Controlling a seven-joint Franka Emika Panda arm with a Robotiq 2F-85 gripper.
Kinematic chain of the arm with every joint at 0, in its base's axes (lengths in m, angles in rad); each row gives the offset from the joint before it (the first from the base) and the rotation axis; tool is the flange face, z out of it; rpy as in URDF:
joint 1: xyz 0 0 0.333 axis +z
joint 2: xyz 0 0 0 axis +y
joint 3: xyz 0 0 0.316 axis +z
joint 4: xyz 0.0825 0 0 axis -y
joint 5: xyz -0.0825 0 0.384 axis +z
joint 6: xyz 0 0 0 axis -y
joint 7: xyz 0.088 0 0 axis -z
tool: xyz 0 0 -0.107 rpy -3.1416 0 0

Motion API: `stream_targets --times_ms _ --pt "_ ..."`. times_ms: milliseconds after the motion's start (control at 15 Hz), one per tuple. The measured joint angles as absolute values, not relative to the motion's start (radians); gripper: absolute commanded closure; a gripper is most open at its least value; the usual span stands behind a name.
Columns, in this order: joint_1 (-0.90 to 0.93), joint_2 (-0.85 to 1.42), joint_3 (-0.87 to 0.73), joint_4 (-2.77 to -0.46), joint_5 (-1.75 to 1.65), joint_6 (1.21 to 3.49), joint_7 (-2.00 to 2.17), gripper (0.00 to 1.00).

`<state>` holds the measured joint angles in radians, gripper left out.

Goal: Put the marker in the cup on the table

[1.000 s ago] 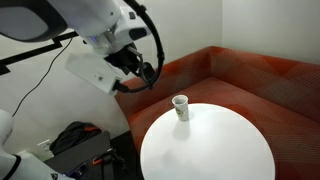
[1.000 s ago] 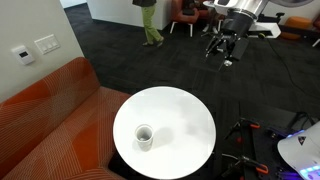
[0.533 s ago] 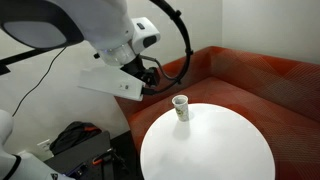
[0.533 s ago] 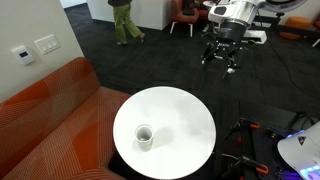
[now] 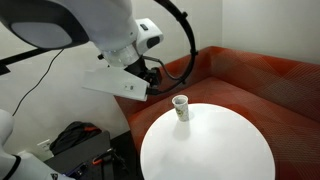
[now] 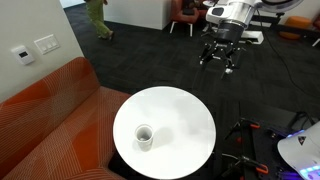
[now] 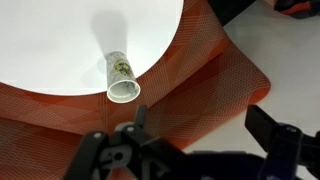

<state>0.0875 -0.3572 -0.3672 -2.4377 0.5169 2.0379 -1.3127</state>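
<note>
A tapered white paper cup (image 5: 180, 106) stands upright near the far edge of the smooth round counter (image 5: 215, 150), beside a woven red-brown sofa (image 7: 205, 75). The end effector (image 7: 197, 125) hangs off-counter, jaws spread.

White rounded arm (image 5: 60, 20), black gripper (image 7: 195, 130) (black cable (image 5: 186, 32) looping).

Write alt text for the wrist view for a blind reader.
A small white paper cup with a greenish print stands near the edge of a round white table, seen from above. A red-orange sofa borders the table, and the robot's dark fingers fill the bottom edge.
</note>
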Motion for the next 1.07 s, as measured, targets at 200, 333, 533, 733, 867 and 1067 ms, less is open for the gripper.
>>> stream_targets --times_ms 200,333,533,733,867,1067 --pt "0.084 -0.321 -0.367 -2.429 0.63 2.048 -1.448 0.0" --pt "0.081 -0.273 -0.366 -2.407 0.7 2.048 -1.554 0.0" --pt "0.063 -0.18 -0.347 -2.355 0.769 2.048 -1.69 0.0" --pt "0.029 -0.089 -0.303 -2.295 0.81 2.048 -1.789 0.0" --pt "0.007 -0.037 -0.268 -2.258 0.831 2.048 -1.837 0.0" --pt "-0.021 0.022 -0.22 -2.211 0.881 2.048 -1.905 0.0"
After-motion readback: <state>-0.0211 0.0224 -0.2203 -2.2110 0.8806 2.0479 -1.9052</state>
